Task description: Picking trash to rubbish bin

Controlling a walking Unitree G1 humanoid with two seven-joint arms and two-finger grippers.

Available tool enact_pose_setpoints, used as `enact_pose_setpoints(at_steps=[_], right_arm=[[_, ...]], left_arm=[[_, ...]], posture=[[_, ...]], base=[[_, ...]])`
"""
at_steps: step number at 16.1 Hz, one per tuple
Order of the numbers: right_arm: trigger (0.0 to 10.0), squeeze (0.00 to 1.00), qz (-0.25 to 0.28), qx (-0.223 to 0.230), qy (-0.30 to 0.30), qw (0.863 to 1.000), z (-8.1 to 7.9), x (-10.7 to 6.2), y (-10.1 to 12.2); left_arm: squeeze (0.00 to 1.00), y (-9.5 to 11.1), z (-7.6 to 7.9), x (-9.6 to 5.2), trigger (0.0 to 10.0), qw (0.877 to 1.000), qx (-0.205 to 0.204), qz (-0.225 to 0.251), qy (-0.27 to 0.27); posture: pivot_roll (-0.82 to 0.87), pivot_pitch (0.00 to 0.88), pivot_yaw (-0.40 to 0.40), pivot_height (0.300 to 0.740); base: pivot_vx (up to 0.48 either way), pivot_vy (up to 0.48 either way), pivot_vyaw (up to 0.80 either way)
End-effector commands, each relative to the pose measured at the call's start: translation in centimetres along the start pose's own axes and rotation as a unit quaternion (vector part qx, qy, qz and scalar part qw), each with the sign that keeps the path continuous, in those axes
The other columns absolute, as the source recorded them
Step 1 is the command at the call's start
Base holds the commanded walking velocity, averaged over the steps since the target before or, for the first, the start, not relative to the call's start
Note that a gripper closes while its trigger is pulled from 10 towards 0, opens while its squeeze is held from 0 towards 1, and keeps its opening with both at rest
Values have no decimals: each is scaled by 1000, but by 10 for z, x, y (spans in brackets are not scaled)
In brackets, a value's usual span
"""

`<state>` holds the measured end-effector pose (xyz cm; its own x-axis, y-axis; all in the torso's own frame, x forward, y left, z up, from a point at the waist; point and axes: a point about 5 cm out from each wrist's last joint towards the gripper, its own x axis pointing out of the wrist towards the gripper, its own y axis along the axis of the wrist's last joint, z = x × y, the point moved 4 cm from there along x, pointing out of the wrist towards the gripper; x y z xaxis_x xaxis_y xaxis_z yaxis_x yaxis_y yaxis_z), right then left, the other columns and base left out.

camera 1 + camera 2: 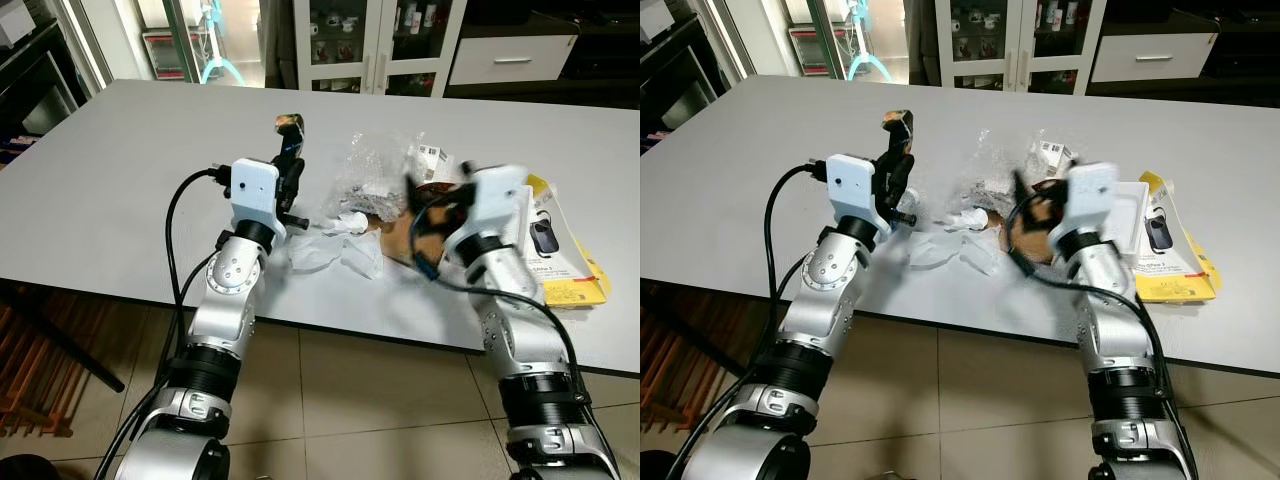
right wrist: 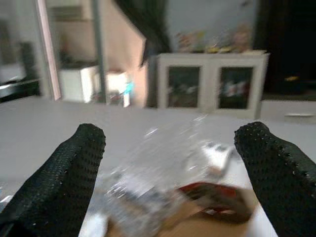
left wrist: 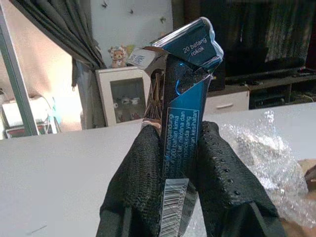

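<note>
Left pincer [image 1: 290, 160], raised above the grey desk [image 1: 110, 170], grips a crushed blue cigarette pack [image 3: 180, 113] upright between textured black fingers [image 3: 140, 182], lifted clear, apparently for carrying to a bin. Right pincer [image 2: 168, 163], spread wide and holding nothing, faces the remaining litter: crinkled clear plastic wrap [image 1: 375, 165], white crumpled tissue [image 1: 335, 245], brown cardboard [image 1: 400, 235]. Beside it lies a yellow box [image 1: 570, 275].

Bench left half: we see bare grey bench [image 1: 120, 170], open passage.
Bench middle: crinkled clear plastic [image 1: 375, 170], white wrappers [image 1: 330, 245] and brown card [image 1: 400, 238] heaped together, blocking a flat approach.
Bench right: yellow-edged box [image 1: 560, 250] lies near the edge.
Left hand [image 1: 290, 150]: raised above the bench, beside the heap.
Right hand [image 2: 168, 163]: fingers spread, heap directly ahead.
</note>
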<state>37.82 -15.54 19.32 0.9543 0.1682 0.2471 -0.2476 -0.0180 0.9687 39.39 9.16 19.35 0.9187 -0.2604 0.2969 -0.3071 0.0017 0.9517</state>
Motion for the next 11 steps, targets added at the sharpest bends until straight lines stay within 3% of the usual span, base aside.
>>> enact_pose_setpoints(at_steps=[1, 3, 7, 9, 11], right_arm=[[10000, 0, 36, -5, -6, 999, 1, 4, 18], [10000, 0, 58, -14, -19, 998, -1, 5, 28], [10000, 0, 53, -9, -49, 997, 2, 3, 20], [10000, 0, 61, -18, -80, 995, 19, 2, 27], [10000, 0, 60, -25, -85, 994, 21, 2, 26]], left_arm=[[0, 2, -1, -1, 10000, 1000, 2, 4, 6], [0, 4, -3, -1, 10000, 1000, 8, 10, 17], [0, 3, -3, -5, 10000, 999, 14, 15, 32], [0, 5, -16, -8, 10000, 998, 30, 18, 50], [0, 5, -21, -8, 10000, 998, 34, 17, 56]], posture=[[-81, 39, 54, 740], [-78, 41, 52, 740], [-74, 42, 50, 740], [-74, 47, 49, 740], [-72, 49, 48, 740]], base=[[0, 0, 0], [0, 0, 0], [0, 0, 0], [0, 0, 0], [0, 0, 0]])
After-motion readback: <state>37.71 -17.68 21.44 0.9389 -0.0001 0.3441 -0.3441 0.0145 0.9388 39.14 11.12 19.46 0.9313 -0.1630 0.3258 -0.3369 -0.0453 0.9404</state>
